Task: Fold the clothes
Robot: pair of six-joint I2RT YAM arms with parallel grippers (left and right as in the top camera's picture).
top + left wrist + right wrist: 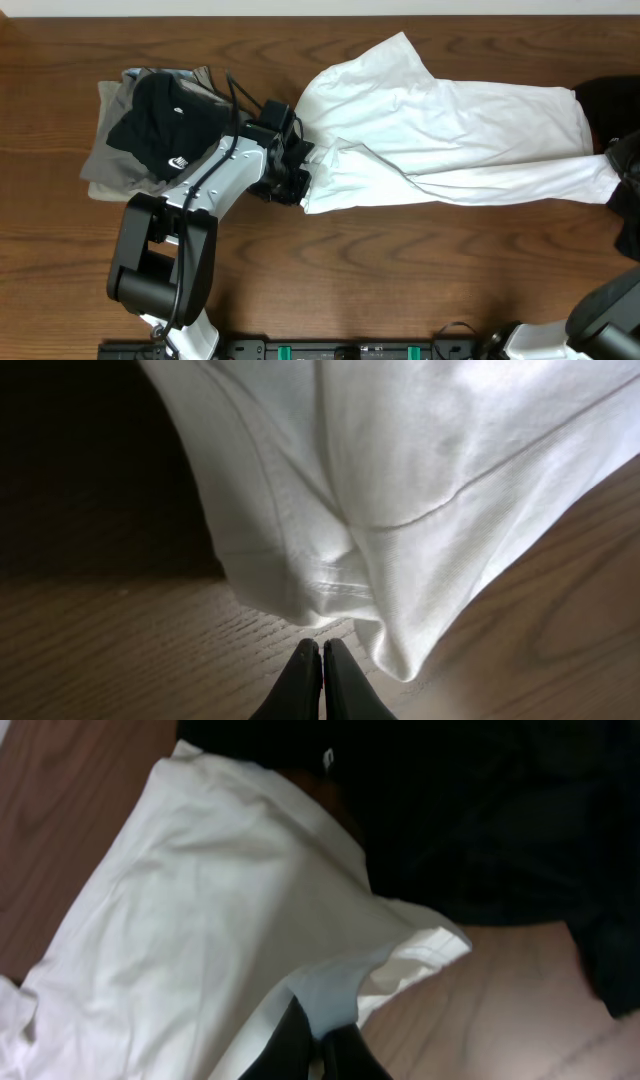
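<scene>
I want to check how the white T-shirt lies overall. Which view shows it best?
The overhead view: nearly the whole white T-shirt is visible, stretched across the table. The left wrist view shows only a hemmed corner close up; the right wrist view shows one end beside black fabric.

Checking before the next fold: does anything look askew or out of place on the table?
The white T-shirt lies rumpled, with deep creases and one sleeve spread out toward the far edge of the table, not flat. At left, the black garment sits crooked on the grey one.
</scene>
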